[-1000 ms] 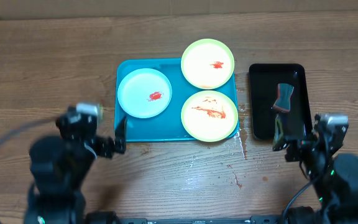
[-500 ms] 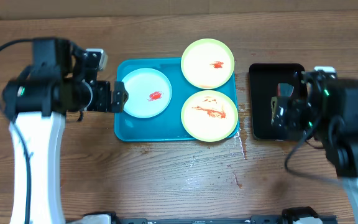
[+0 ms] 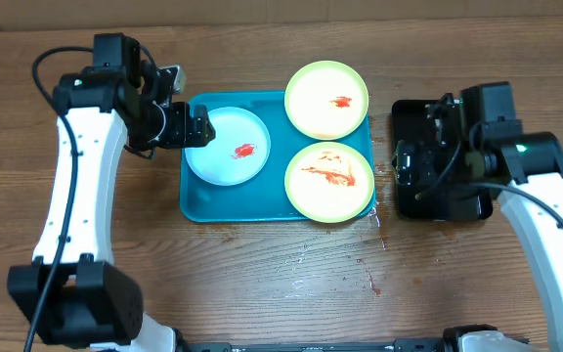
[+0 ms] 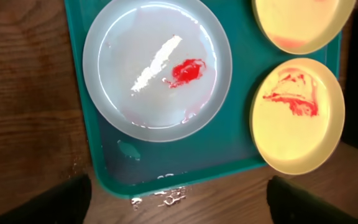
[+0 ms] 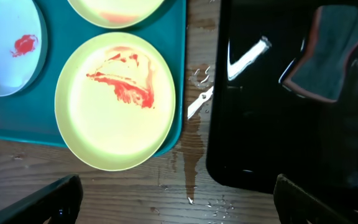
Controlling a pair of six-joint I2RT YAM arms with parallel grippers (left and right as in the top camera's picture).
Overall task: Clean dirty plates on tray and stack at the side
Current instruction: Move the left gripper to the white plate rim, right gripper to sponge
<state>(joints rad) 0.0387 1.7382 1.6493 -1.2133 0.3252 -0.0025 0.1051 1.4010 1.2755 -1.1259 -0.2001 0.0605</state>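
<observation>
A large turquoise plastic tray [image 3: 274,203] on the wooden counter [image 3: 262,284] carries three sauce-smeared round plates: a white blue-rimmed plate [image 3: 228,146], a far cream green-rimmed plate [image 3: 326,100] and a near cream green-rimmed plate [image 3: 329,182]. The left gripper [image 3: 195,127] hangs wide open and empty at the white plate's left rim. The right gripper [image 3: 406,161], open and empty, is hard to pick out against a narrow black tray [image 3: 438,208], which its arm mostly hides.

1. The turquoise tray [image 3: 195,200] lies flat at mid-surface, nearer the far edge.
2. The white plate [image 3: 227,146], bearing a small red blob, sits at the tray's left end.
3. The far cream plate [image 3: 326,100], green-rimmed with a small red spot, overhangs the tray's far right corner.
4. The near cream plate [image 3: 329,182], with a broader red smear, overhangs the near right corner.
</observation>
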